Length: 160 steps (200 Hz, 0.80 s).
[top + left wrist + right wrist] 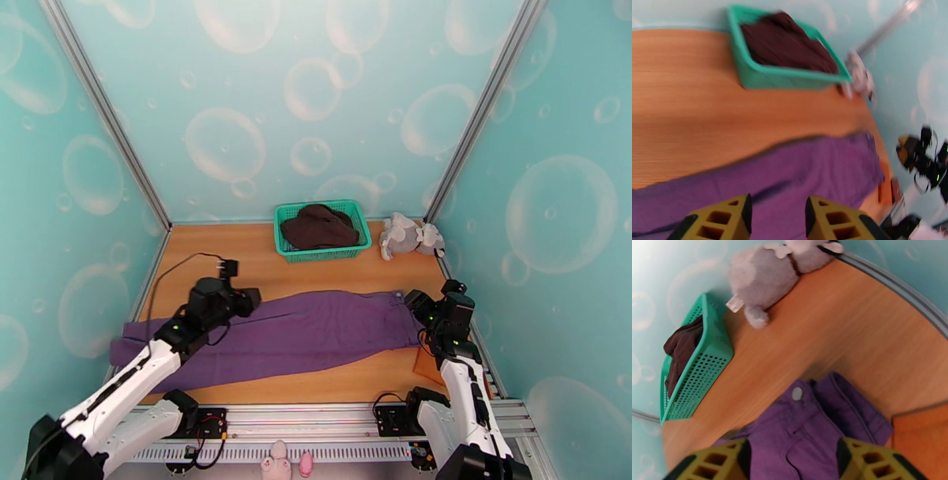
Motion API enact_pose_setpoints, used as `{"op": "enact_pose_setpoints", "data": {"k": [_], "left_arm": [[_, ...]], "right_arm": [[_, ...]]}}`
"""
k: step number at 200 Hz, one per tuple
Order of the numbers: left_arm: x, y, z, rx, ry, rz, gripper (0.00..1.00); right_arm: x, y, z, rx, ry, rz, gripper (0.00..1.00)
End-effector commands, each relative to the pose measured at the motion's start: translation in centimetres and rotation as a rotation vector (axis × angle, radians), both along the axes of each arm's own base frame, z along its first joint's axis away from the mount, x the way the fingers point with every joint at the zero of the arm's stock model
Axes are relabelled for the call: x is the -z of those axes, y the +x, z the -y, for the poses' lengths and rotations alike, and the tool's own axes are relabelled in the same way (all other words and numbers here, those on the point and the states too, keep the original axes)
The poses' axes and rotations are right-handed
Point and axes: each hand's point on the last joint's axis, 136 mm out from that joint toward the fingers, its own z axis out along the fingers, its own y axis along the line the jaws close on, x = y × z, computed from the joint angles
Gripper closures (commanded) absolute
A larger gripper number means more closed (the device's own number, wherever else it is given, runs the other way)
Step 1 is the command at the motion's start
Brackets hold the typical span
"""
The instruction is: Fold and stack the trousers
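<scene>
- trousers (316, 331) flat on tabletop (237, 272), legs under left claw (778, 207), waistband under right claw (792, 453)
- green basket (324, 253) beyond both claws, dark garment (320, 225) inside
- grey plush toy (407, 237) beyond right claw
- both claws open, empty

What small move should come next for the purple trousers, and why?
Probably lower the right gripper onto the buttoned waistband of the long purple soft-fabric trousers and close. They lie flat at full length, and both grippers are open and hold nothing, the left gripper over the legs, so a crosswise fold needs a gripped end first.
</scene>
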Motion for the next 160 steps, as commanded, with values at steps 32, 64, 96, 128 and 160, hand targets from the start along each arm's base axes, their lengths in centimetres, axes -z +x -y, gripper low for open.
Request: {"op": "enact_pose_setpoints", "data": {"k": [32, 64, 96, 128, 160], "left_arm": [[4.5, -5.5, 11.5, 0.368, 0.195, 0.211, 0.59], [5.2, -7.0, 14.8, 0.506, 0.184, 0.282, 0.58], [7.3, -5.8, 14.8, 0.480, 0.256, 0.293, 0.59], [6.8, -5.2, 15.2, 0.451, 0.219, 0.304, 0.59], [7.0, -4.8, 14.3, 0.420, 0.222, 0.302, 0.59]], "right_arm": [[1.6, -3.4, 0.4, 0.137, 0.036, -0.197, 0.37], [4.8, -3.9, -2.7, 0.088, 0.178, -0.287, 0.35], [7.5, -6.0, -4.4, 0.131, 0.206, -0.412, 0.35], [10.4, -7.6, -5.9, 0.177, 0.200, -0.503, 0.37], [10.6, -8.2, -5.4, 0.222, 0.154, -0.531, 0.36]]}}
